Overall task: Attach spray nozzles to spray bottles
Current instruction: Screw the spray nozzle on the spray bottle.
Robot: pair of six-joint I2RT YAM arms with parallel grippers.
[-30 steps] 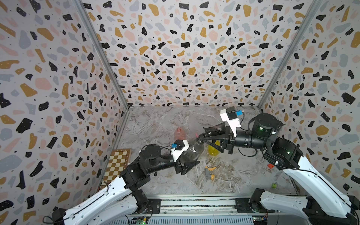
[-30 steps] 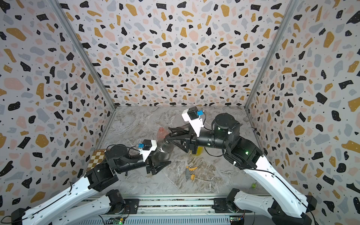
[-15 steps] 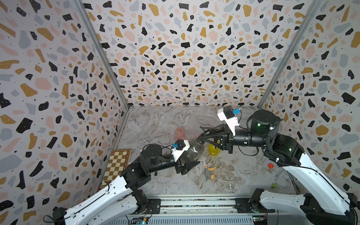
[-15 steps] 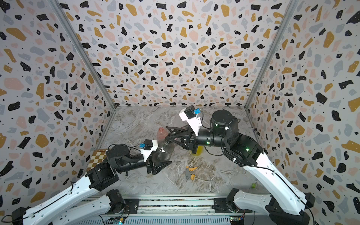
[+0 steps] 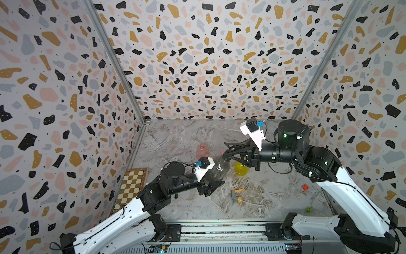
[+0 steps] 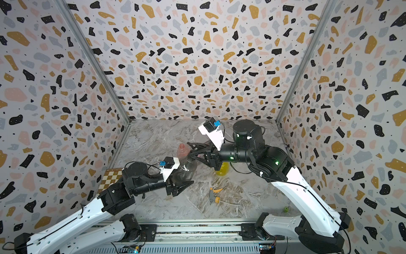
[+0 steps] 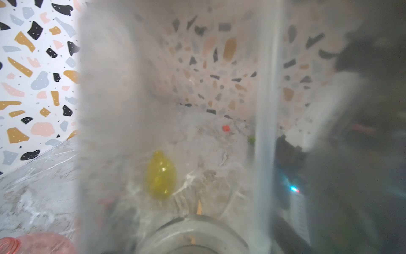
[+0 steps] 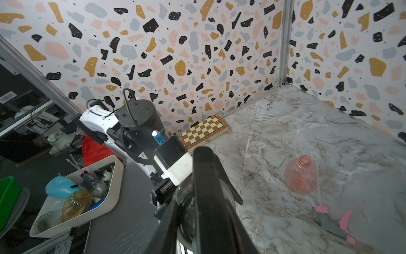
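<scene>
The smoky grey spray bottle (image 5: 220, 169) (image 6: 185, 169) hangs tilted above the table, and my left gripper (image 5: 211, 183) (image 6: 178, 184) is shut on its body. Its wall fills the left wrist view (image 7: 175, 99). At its neck sits the black spray nozzle (image 5: 230, 147) (image 8: 203, 176), with my right gripper (image 5: 227, 153) (image 6: 193, 152) (image 8: 204, 220) shut on it. On the table stand the pink bottle (image 5: 201, 149) (image 8: 301, 176) and the yellow bottle (image 5: 240, 169) (image 7: 161, 176). The pink-and-grey nozzle (image 8: 330, 222) and the grey-and-yellow nozzle (image 5: 236, 196) (image 6: 214, 195) lie loose.
A chessboard (image 5: 134, 184) (image 8: 204, 129) lies against the left wall. A red cube (image 5: 305, 187) and a small green piece (image 5: 308, 209) sit at the right side. Outside the enclosure a white bin (image 8: 109, 176) holds several bottles.
My right gripper has shifted a little left toward the grey bottle's neck and its jaws have closed on the black nozzle. The left arm and the bottle have stayed put.
</scene>
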